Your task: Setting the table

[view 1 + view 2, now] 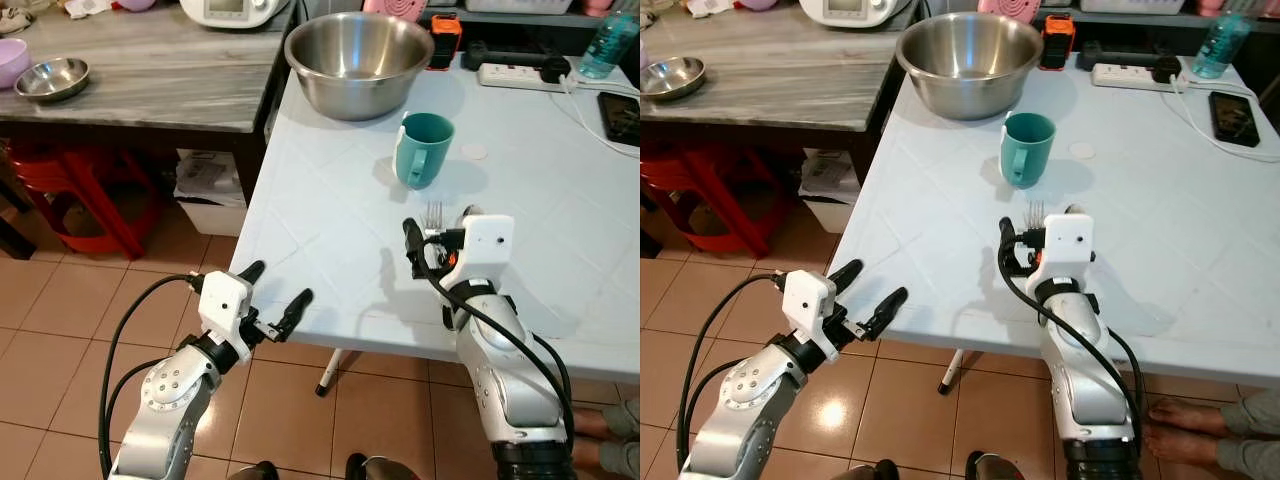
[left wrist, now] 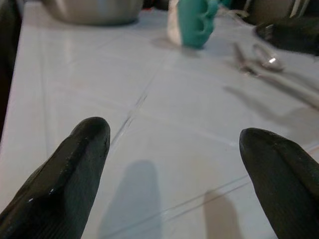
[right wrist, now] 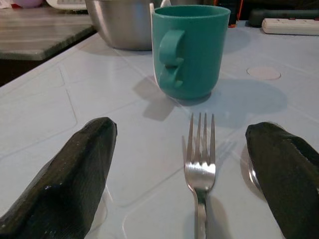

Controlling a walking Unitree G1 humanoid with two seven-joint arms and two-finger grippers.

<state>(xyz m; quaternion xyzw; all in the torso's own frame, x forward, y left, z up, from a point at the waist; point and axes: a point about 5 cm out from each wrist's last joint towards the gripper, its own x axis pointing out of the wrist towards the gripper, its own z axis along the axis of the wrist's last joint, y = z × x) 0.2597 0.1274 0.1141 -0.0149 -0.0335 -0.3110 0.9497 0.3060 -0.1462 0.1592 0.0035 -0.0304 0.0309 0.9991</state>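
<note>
Right hand (image 3: 199, 164): low over the white table (image 1: 330, 240), its two black fingers spread wide with nothing gripped, one on either side of the fork
Fork (image 3: 200, 164): lies flat on the table between those fingers, tines pointing toward the teal mug (image 3: 190, 50), apart from both fingers
Spoon (image 2: 266, 59): lies just beside the fork in the left wrist view; in the right wrist view a sliver of it sits against the right-side finger
Teal mug: stands upright beyond the fork tips, handle turned toward the robot, near the big steel bowl (image 1: 358, 62)
Left hand (image 1: 272, 296): held off the near table edge, fingers wide, holding nothing
Step in hand, as I judge it: taking up the fork, or squaring it, to lay it at a place setting
How to do it well: lower until the fingertips nearly brush the table, close across the narrow handle rather than the tines, and keep the grip centred so the fork does not pivot
Risk: the spoon lies so close that the closing finger may drag it or pinch both; a flat thin handle may also slip out
</note>
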